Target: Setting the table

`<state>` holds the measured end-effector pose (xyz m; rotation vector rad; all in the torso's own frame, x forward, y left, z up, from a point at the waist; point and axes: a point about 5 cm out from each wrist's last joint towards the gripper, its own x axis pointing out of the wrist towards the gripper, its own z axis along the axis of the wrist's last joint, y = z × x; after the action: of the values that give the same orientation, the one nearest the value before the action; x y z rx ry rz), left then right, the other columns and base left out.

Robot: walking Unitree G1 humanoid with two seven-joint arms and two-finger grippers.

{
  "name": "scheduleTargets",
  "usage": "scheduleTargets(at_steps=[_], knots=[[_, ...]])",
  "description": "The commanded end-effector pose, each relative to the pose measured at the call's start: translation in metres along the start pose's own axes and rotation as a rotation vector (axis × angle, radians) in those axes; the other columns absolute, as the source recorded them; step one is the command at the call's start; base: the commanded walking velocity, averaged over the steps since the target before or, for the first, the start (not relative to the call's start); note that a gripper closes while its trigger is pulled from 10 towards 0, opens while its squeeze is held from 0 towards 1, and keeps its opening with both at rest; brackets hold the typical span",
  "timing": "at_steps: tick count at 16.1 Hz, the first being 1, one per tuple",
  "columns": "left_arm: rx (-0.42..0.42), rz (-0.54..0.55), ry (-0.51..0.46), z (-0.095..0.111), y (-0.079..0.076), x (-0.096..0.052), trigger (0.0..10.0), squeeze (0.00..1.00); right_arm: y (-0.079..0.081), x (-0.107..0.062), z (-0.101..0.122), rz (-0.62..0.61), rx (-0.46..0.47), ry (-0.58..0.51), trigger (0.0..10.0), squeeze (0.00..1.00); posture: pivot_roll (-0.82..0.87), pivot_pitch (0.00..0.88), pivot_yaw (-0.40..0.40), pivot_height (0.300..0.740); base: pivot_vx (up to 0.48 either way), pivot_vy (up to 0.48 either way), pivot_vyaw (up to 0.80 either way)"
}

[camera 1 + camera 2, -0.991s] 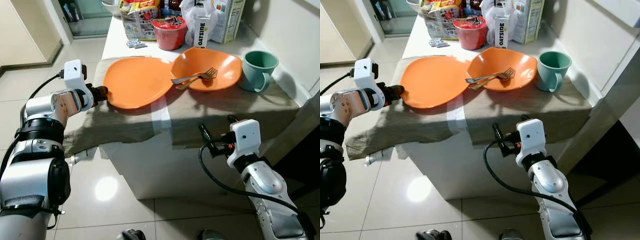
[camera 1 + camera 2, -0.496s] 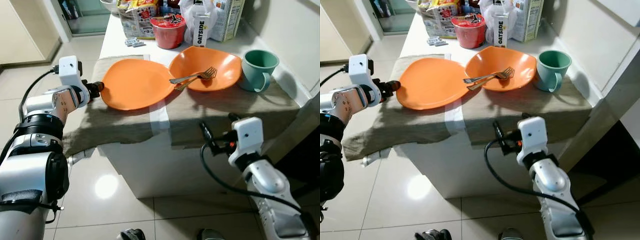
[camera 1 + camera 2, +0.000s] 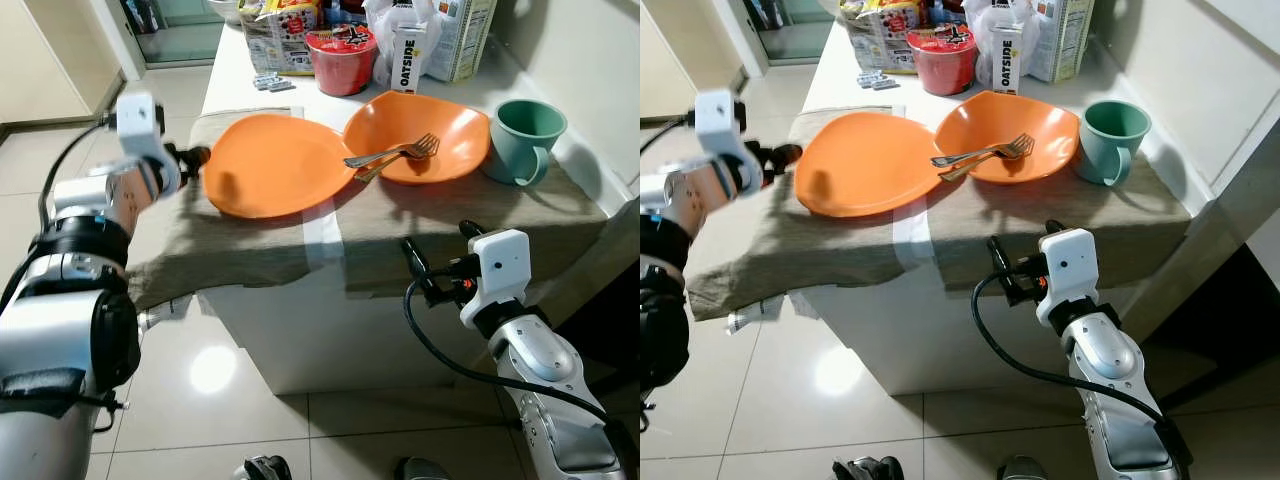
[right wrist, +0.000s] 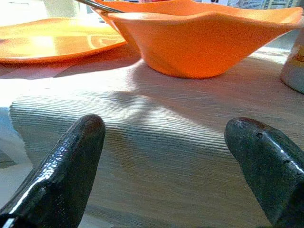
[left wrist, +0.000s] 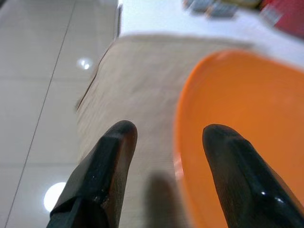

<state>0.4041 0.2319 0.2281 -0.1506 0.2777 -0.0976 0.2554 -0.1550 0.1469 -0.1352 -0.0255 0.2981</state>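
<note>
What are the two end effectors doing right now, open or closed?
Left end effector: open, fingers straddling the flat orange plate's rim, not clamped.
Right end effector: open, holding nothing, facing the tablecloth edge.

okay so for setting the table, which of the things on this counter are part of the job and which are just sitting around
Part of the job:
orange plate, at the left gripper
orange bowl
two forks resting in the bowl
green mug
grey cloth under them

Just sitting around:
red noodle cup
Oatside carton
snack bags
white plastic bag
</note>
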Motion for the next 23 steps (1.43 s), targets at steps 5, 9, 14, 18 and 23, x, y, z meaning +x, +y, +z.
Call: scheduleTargets(at_steps=[5, 9, 14, 18, 23], knots=[[0.128, -0.217, -0.071, 0.025, -0.049, -0.002, 10.0, 0.0, 0.004, -0.002, 0.0, 0.016, 0.013, 0.005, 10.0, 0.0, -0.24, 0.104, 0.089, 0.74, 0.0, 0.0, 0.0], [0.111, -0.251, 0.066, -0.003, -0.052, 0.003, 10.0, 0.0, 0.005, -0.001, 0.0, 0.016, 0.014, 0.008, 10.0, 0.0, -0.25, 0.105, 0.093, 0.74, 0.0, 0.0, 0.0], [0.134, -0.312, 0.147, -0.016, -0.061, 0.002, 10.0, 0.0, 0.005, -0.002, -0.001, 0.016, 0.014, 0.014, 10.0, 0.0, -0.24, 0.109, 0.092, 0.74, 0.0, 0.0, 0.0], [0.206, -0.309, 0.214, -0.027, -0.059, 0.004, 10.0, 0.0, 0.006, -0.002, -0.002, 0.018, 0.015, 0.018, 10.0, 0.0, -0.24, 0.112, 0.095, 0.74, 0.0, 0.0, 0.0], [0.311, -0.331, 0.254, -0.024, -0.062, 0.005, 10.0, 0.0, 0.007, -0.001, -0.002, 0.028, 0.011, 0.024, 10.0, 0.0, -0.23, 0.118, 0.093, 0.74, 0.0, 0.0, 0.0]])
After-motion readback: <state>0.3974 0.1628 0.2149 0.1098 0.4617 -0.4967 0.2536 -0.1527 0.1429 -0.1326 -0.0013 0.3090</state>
